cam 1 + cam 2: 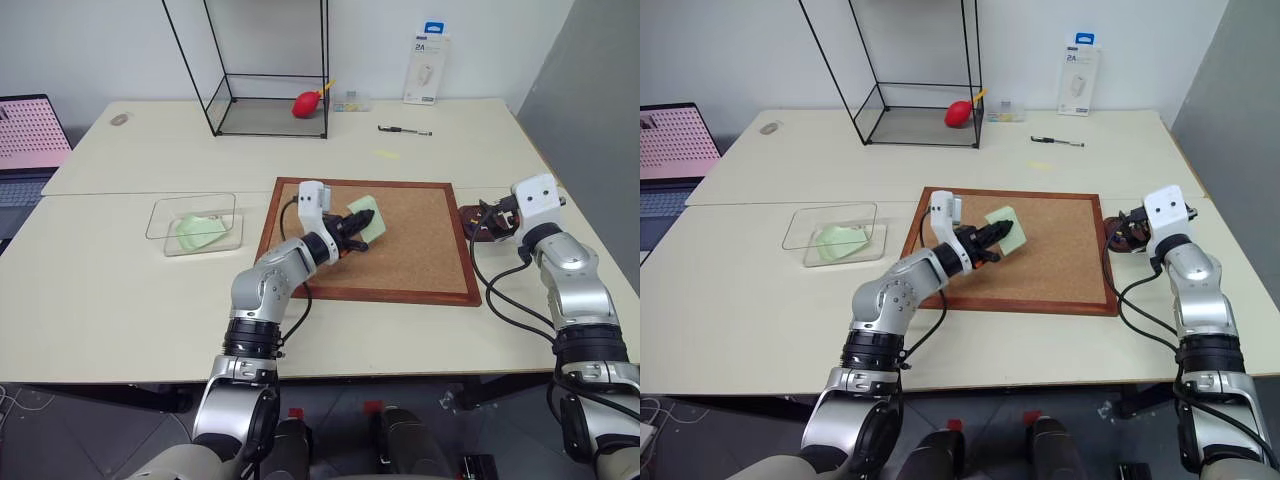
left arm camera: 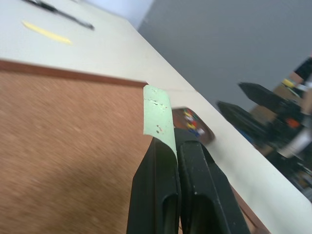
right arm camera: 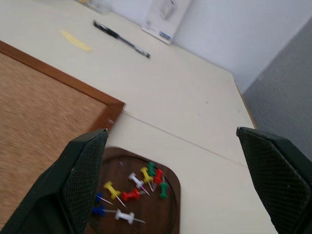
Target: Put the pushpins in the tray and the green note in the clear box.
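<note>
Pale green paper, the green note (image 1: pixel 365 217), is pinched by one edge between the closed fingers of the left gripper (image 1: pixel 352 228), which holds it lifted over the cork board (image 1: pixel 400 250); in the left wrist view the slip (image 2: pixel 158 117) stands up out of the two black fingers (image 2: pixel 155 195), pressed flat together on it. Left of the cork board, well apart from the note, sits the clear box (image 1: pixel 196 222), with a rumpled pale green sheet (image 1: pixel 199 229) lying inside it. Just off the cork board's right edge lies the tray (image 3: pixel 171 184), dark brown, and the pushpins (image 3: pixel 134 193) rest in it: yellow, red, green, white and blue heads in a loose cluster. The right gripper (image 3: pixel 180 180) hangs above the tray with its fingers (image 3: pixel 83 165) spread wide apart, clasping nothing and touching neither tray nor pins. Beyond the cork board, a black pen (image 1: pixel 405 130) and a tiny yellow slip (image 1: pixel 388 154) lie on the table (image 1: pixel 120 290).
</note>
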Controlling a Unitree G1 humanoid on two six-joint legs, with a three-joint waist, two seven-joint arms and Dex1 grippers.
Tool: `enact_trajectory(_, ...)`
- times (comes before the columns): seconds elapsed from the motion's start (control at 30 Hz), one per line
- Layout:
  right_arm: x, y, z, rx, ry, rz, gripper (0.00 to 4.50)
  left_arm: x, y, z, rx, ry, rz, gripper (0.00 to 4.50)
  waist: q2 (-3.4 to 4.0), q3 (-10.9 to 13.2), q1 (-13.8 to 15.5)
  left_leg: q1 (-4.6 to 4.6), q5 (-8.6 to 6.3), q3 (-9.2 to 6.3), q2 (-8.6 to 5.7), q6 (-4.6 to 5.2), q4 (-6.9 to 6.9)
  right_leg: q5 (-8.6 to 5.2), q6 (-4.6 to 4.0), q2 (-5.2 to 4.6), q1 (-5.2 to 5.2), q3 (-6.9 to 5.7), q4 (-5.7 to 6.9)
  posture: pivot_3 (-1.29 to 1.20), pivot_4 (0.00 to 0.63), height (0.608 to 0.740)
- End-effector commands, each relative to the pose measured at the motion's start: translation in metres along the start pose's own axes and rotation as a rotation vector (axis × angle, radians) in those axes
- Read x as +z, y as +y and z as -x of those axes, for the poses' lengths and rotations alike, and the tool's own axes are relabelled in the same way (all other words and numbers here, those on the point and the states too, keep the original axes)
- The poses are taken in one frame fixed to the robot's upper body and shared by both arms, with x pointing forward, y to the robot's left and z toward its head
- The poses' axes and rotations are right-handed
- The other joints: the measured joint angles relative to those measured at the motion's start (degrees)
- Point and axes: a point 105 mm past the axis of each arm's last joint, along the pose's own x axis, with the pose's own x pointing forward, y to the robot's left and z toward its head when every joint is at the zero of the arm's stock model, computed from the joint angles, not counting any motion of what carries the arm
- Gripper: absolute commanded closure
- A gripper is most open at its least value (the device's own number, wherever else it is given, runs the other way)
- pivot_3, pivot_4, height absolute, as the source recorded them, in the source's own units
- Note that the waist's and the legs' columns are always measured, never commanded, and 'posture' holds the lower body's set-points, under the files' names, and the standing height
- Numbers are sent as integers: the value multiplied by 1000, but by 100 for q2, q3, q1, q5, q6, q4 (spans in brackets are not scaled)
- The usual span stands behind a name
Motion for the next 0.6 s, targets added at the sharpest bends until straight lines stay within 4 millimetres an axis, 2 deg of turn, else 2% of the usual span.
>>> enact_trajectory(0.03, 64, 61, 11, 361, -254, -111, 25, 53, 9, 29, 82, -101, -243, 4500, 2, 1, -71, 1, 0, -1, 5, 0, -2, 0, 0, 5, -2, 1, 1, 0, 150, 740)
enact_trajectory(0.13, 79, 98, 24, 597, -269, -139, 25, 65, 30, 57, 186, -52, -383, 4500, 5, 3, -80, 5, 0, -6, 6, 0, -2, -1, -1, 7, -1, -2, 5, 0, 150, 740)
enact_trajectory(0.23, 89, 117, 30, 729, -272, -131, 25, 76, 43, 79, 258, -24, -431, 4500, 5, 3, -41, 5, 0, -12, -1, 0, 2, 0, 0, -2, 5, -9, 2, 0, 150, 740)
enact_trajectory(0.43, 103, 137, 31, 873, -269, -113, 25, 91, 76, 120, 418, 90, -644, 4500, -3, 9, 9, -5, 0, -23, -2, 0, 5, -1, -1, -5, 1, -21, -2, 0, 150, 740)
enact_trajectory(0.6, 107, 144, 29, 907, -272, -106, 25, 94, 105, 133, 528, 143, -732, 4500, -3, 10, 55, -4, -1, -24, 0, 0, 0, -3, -6, -4, -1, -24, -2, 0, 150, 740)
